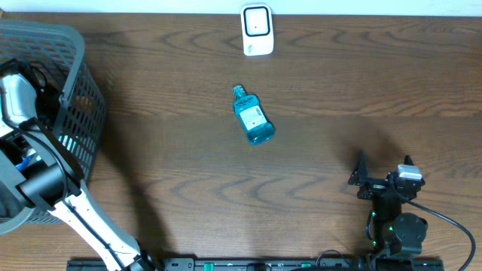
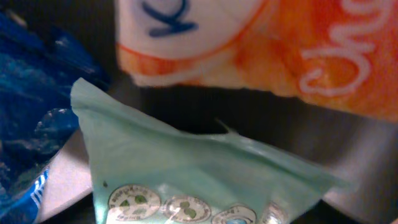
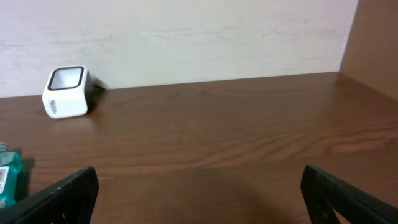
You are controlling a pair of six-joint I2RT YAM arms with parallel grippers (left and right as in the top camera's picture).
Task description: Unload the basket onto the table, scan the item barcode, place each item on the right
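A blue mouthwash bottle (image 1: 252, 117) lies on its side mid-table, its edge also showing in the right wrist view (image 3: 9, 180). The white barcode scanner (image 1: 257, 30) stands at the far edge (image 3: 65, 92). My left arm (image 1: 45, 177) reaches down into the grey basket (image 1: 79, 90). Its fingers show in no view. The left wrist view is filled by a pale green packet (image 2: 186, 168), very close, with an orange packet (image 2: 280, 43) above it and a blue wrapper (image 2: 31, 106) on the left. My right gripper (image 3: 199, 177) rests open and empty at the near right (image 1: 384, 172).
The basket stands at the table's left edge and holds several packets. Bare brown wood lies between the bottle, the scanner and the right arm. A white wall backs the table's far edge.
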